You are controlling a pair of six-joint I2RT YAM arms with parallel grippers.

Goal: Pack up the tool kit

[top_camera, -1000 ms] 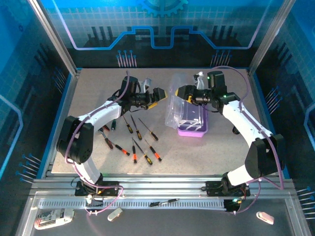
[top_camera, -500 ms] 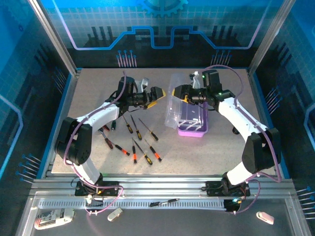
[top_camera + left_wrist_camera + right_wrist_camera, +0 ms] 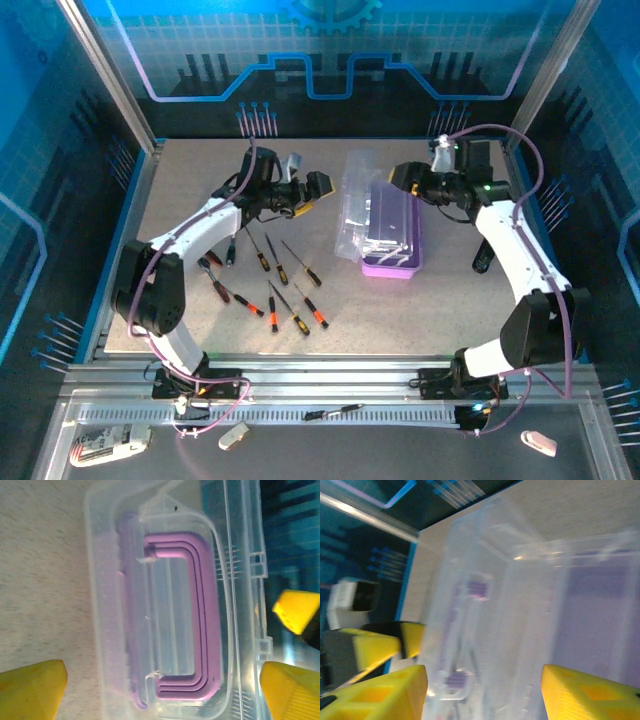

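1. Tool kit case (image 3: 391,266), clear lid (image 3: 355,205) raised: lies between both pincers, directly ahead of each.
2. Left gripper (image 3: 318,190): released, empty.
3. Right gripper (image 3: 400,178): released, empty.
4. Screwdrivers (image 3: 300,323): loose on the table (image 3: 440,310), nearer the front rail than the left gripper.

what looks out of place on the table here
The screwdrivers lie loose and scattered at mixed angles left of the case, whose clear lid hangs open over its left side. One more thin dark driver seems to lie apart on the front rail.
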